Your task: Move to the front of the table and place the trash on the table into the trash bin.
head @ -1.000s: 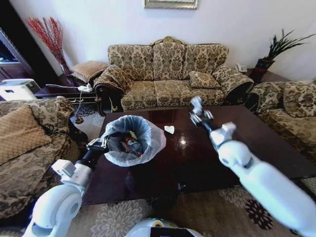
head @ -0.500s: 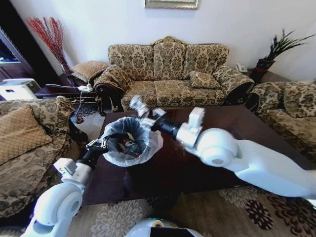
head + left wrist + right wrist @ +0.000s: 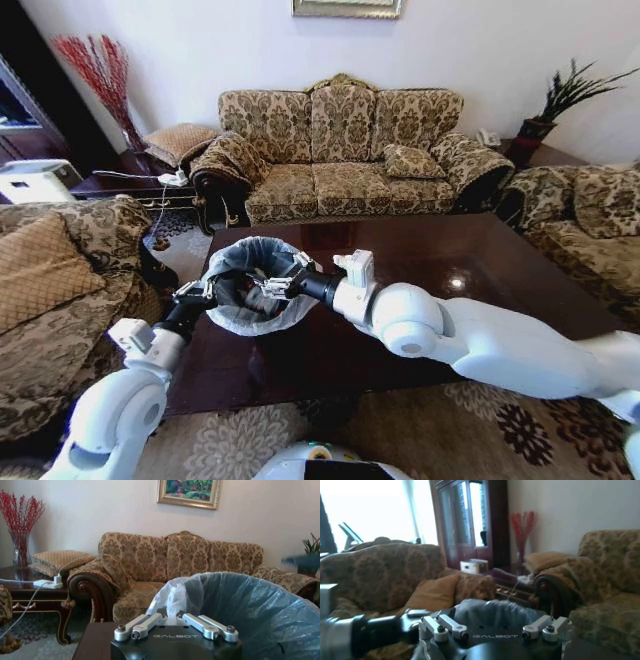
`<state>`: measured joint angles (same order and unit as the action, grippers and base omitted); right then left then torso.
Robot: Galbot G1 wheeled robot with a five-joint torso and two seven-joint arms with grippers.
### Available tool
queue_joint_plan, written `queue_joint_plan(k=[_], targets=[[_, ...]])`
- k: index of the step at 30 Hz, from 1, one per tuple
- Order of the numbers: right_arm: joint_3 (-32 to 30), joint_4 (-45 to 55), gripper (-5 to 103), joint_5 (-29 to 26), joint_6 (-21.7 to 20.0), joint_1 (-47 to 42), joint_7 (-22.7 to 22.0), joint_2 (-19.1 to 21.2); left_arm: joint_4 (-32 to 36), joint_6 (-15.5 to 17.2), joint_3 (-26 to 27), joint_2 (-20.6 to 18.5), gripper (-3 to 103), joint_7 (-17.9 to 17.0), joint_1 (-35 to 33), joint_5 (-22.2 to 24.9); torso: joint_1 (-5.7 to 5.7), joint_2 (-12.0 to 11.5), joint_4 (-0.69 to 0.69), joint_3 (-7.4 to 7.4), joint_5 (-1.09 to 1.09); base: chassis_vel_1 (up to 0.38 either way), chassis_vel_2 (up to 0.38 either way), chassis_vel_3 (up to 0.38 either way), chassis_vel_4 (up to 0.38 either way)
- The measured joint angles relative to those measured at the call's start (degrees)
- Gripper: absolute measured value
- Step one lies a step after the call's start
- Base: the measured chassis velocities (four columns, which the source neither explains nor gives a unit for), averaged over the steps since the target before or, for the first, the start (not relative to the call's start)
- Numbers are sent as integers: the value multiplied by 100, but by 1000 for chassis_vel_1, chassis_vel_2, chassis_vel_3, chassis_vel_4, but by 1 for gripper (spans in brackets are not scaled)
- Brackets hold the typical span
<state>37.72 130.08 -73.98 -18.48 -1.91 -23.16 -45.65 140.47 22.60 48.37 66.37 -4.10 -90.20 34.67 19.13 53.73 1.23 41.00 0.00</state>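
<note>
The right hand (image 3: 268, 288), grip state unclear, reaches into the round dark bag-lined trash bin (image 3: 232, 262) on the glossy reddish-brown coffee table (image 3: 480, 262), the left hand (image 3: 197, 293) clamping its rim; dropping, then withdrawing, seems next.

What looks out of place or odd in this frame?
The trash bin stands on the table rather than the floor, with the left gripper at its bag's rim and the right gripper over its mouth. Nothing looks spilled or damaged.

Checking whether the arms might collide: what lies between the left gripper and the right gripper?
In the head view, the trash bin's bagged rim and dark inside: the left gripper is at its outer side, the right gripper over its opening.
</note>
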Motion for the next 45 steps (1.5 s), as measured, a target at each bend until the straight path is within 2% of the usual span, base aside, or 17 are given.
queue_joint_plan(k=[1, 2, 4, 5, 8, 9, 12, 17, 24, 29, 34, 36, 42, 45], targets=[[-149, -49, 95, 33, -6, -58, -61, 38, 0, 0, 13, -5, 4, 0, -5, 17, 0, 0, 1, 0, -1, 0, 0, 0, 0], [-149, -49, 95, 33, -6, -58, -61, 38, 0, 0, 13, -5, 4, 0, -5, 17, 0, 0, 1, 0, -1, 0, 0, 0, 0], [-722, -413, 99, 564, 18, -504, -487, 388, -1, -12, 80, -4, 4, 0, -55, 65, 0, 1, 1, 0, 0, 0, 0, 0, 0], [-722, -413, 99, 564, 18, -504, -487, 388, -1, -12, 80, -4, 4, 0, -55, 65, 0, 1, 1, 0, 0, 0, 0, 0, 0], [-1434, -844, 100, 1250, -84, -1438, -605, 836, 23, -39, 115, 0, 4, 5, -76, 78, 0, 1, -4, 0, 2, 0, 0, 0, 0], [-1434, -844, 100, 1250, -84, -1438, -605, 836, 23, -39, 115, 0, 4, 5, -76, 78, 0, 1, -4, 0, 2, 0, 0, 0, 0], [-1872, -1172, 100, 1585, 159, -2311, -694, 903, 48, -91, 126, -19, 4, 11, -77, 82, 0, 1, -3, 0, 3, 0, 0, 0, 0], [-2144, -1354, 100, 1752, 236, -2823, -784, 711, 92, -118, 144, -20, 4, 13, -120, 82, -2, 1, 1, -1, 0, 0, 0, 0, 0], [-2125, -1518, 100, 1970, 294, -2978, -831, 466, 132, -173, 204, -23, 4, 16, -183, 83, -2, 1, 2, -1, 1, -70, 63, 70, -61], [-2100, -1609, 100, 2070, 250, -3069, -926, 387, 139, -178, 203, -26, 4, 23, -182, 87, -2, 1, -3, -1, 0, -171, 172, 189, -178], [-2096, -2186, 100, 2034, 139, -3067, -967, 237, 164, -179, 188, -13, 4, 24, -177, 86, 5, 0, -1, 2, 1, -209, 171, 211, -179], [-2103, -2852, 100, 1928, 261, -3034, -787, 29, 183, -180, 175, -19, 4, 24, -165, 86, 9, -2, -1, 4, 1, -74, 88, 75, -45], [-2054, -3692, 100, 1952, 502, -2954, -334, -430, 202, -179, 160, -20, 4, 24, -176, 81, 0, -1, -2, 0, -1, -17, 12, 10, -6], [-1925, -4279, 100, 2075, 520, -2843, -240, -967, 242, -179, 193, 14, 4, 28, -226, 77, -9, 3, -1, -4, -1, 21, -27, -30, 23]])
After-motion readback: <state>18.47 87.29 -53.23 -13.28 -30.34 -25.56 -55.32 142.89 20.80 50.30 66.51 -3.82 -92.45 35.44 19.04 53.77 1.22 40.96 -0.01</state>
